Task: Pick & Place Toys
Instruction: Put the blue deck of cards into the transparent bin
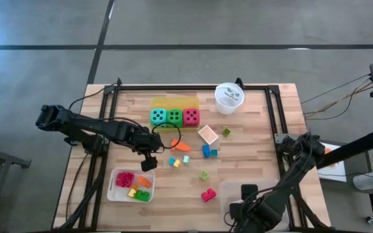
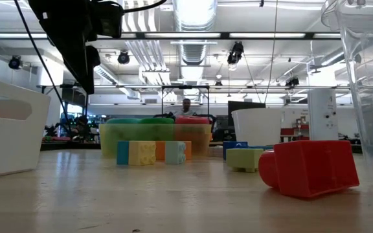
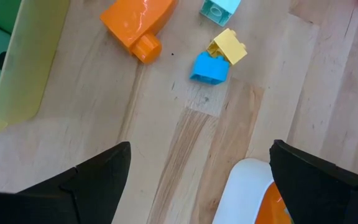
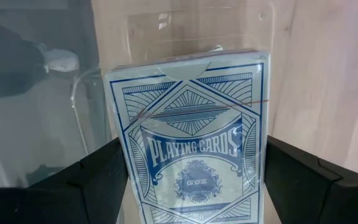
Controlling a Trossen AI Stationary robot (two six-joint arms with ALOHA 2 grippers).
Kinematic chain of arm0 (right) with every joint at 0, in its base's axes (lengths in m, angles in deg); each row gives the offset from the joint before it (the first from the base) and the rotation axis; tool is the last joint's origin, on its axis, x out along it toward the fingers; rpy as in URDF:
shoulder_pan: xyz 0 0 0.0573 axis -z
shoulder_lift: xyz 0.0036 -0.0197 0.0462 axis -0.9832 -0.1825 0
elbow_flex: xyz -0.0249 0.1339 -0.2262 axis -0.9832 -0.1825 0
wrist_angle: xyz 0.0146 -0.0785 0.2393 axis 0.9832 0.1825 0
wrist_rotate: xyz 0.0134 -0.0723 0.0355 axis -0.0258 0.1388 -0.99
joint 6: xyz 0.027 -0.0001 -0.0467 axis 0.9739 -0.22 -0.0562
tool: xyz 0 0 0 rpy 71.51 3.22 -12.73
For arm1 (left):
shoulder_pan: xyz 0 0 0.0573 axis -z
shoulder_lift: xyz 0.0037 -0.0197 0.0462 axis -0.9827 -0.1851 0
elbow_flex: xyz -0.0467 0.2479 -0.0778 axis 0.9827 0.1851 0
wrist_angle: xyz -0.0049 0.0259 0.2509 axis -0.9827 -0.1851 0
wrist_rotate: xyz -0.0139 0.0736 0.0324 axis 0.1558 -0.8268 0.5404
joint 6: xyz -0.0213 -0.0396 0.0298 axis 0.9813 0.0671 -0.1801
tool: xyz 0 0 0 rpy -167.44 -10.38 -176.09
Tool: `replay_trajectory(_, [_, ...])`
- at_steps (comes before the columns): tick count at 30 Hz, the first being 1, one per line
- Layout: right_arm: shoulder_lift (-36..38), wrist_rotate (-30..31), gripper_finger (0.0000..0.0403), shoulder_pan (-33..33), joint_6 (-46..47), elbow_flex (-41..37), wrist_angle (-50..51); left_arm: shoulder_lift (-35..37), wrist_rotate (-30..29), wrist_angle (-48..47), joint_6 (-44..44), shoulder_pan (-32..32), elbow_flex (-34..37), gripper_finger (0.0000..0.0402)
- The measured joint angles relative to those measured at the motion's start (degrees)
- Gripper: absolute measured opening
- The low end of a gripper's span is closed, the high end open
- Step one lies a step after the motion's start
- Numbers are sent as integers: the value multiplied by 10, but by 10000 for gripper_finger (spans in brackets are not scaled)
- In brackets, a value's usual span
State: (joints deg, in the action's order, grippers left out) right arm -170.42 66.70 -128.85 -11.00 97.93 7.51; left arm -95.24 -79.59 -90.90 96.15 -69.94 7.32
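Note:
My right gripper (image 1: 246, 193) stands over the clear tray (image 1: 228, 191) at the near right, shut on a blue-and-white pack of playing cards (image 4: 191, 149). My left gripper (image 1: 149, 163) hovers open above bare wood beside the white tray (image 1: 116, 176), nothing between its fingers (image 3: 201, 146). An orange block (image 3: 135, 22), a blue block (image 3: 209, 67) and a yellow block (image 3: 230, 45) lie on the table ahead of it. Teal, green and red dice (image 1: 174, 117) sit in the yellow tray (image 1: 173, 101). My right gripper pinches the pack between its two fingers, one on each long side edge (image 4: 115, 162). The fingers come from above, pointing down, and lie along the pack. The pack stands on end in the hold, face to the camera, over the clear tray (image 4: 86, 93); its lower end is hidden.
The white tray holds red, orange, yellow and green blocks (image 1: 133, 186). A red block (image 1: 208, 195) lies left of the clear tray. Blue blocks (image 1: 209, 151), a tan square piece (image 1: 207, 134) and small green blocks (image 1: 226, 132) lie mid-table. A round white cup (image 1: 229, 97) stands at the far end, right of centre.

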Motion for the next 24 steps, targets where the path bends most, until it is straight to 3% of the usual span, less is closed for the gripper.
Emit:
replay_trajectory(14, [73,10,304,0,-57,-105,-89,0,0,0,2,0,0,367])
replay_trajectory(24, [92,-27,304,0,-316,-166,-115,0,0,0,2,0,0,367])
